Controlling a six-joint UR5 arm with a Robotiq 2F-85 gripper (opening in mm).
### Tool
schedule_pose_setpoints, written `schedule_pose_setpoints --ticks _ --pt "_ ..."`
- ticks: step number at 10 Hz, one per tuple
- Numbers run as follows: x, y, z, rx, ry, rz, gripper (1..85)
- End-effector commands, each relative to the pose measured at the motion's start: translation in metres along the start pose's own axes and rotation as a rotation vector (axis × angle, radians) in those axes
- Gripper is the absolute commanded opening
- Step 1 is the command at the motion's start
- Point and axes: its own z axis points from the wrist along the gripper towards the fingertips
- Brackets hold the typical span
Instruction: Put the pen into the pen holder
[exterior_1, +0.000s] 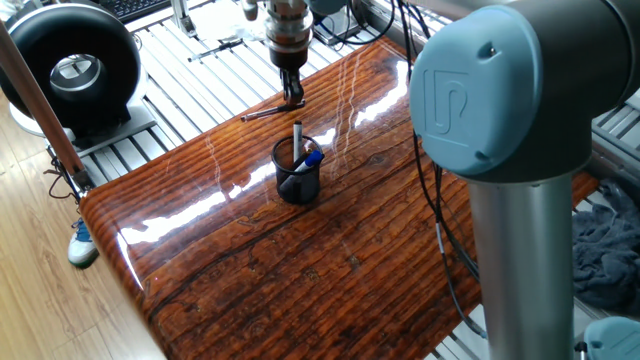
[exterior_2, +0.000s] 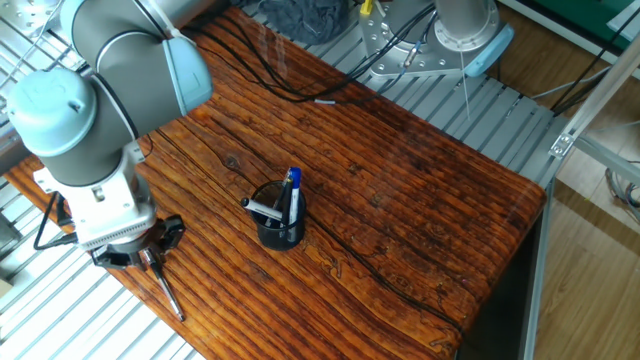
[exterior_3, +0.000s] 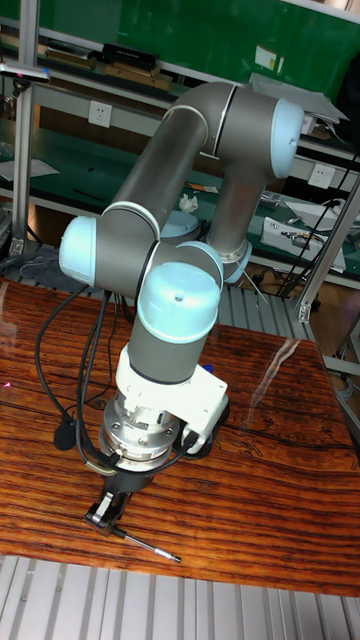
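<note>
Wooden table (exterior_1: 300, 260): pen holder (exterior_1: 298, 172), pen (exterior_1: 262, 112)

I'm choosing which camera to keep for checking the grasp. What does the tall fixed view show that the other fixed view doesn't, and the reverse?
Only the tall fixed view shows the shelves and green wall behind the arm; there the arm hides the pen holder.

Only the other fixed view shows the pen holder, upright on the table, with a grey pen and a blue-capped pen in it.

Both show the gripper low at the table's edge, its fingers at one end of the pen, which lies flat. Neither shows clearly whether they have closed.
</note>
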Motion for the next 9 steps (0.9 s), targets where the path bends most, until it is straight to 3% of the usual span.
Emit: schedule_pose_setpoints --ticks 1,6,9 --pt "-0.0013 -0.0014 0.0054 0.005 -0.010 -0.002 32.0" --pt "-0.0020 -0.0001 0.0097 0.001 -0.013 0.001 29.0" --pt "0.0027 -0.0002 0.0033 0.007 -0.015 0.010 2.7"
